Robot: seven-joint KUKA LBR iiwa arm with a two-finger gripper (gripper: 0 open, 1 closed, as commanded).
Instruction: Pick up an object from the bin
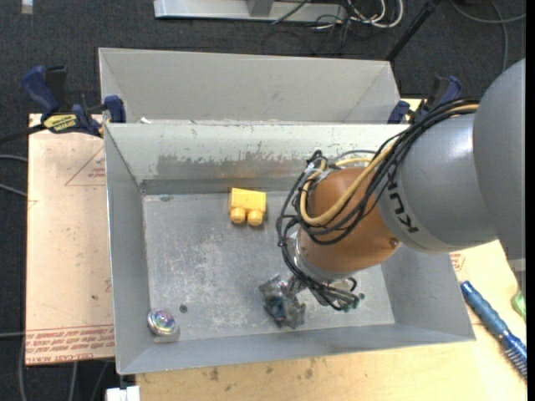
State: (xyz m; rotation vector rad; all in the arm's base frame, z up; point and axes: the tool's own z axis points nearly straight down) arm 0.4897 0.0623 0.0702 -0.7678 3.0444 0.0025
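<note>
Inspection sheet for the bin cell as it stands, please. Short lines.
Surface: grey metal bin floor, scuffed and speckled.
Job's things: yellow block near the back wall, about mid-width; small round silvery thing in the near-left corner.
Clutter: blue tool on the wooden board right of the bin, blue clamps at the board's back edge.
Gripper: gripper low over the floor near the front wall, right of centre, apart from both things; something bluish at its tip, too unclear to name.
Cables: black and yellow cables looped over the orange wrist cover.
Surroundings: dark floor around the bin.
</note>
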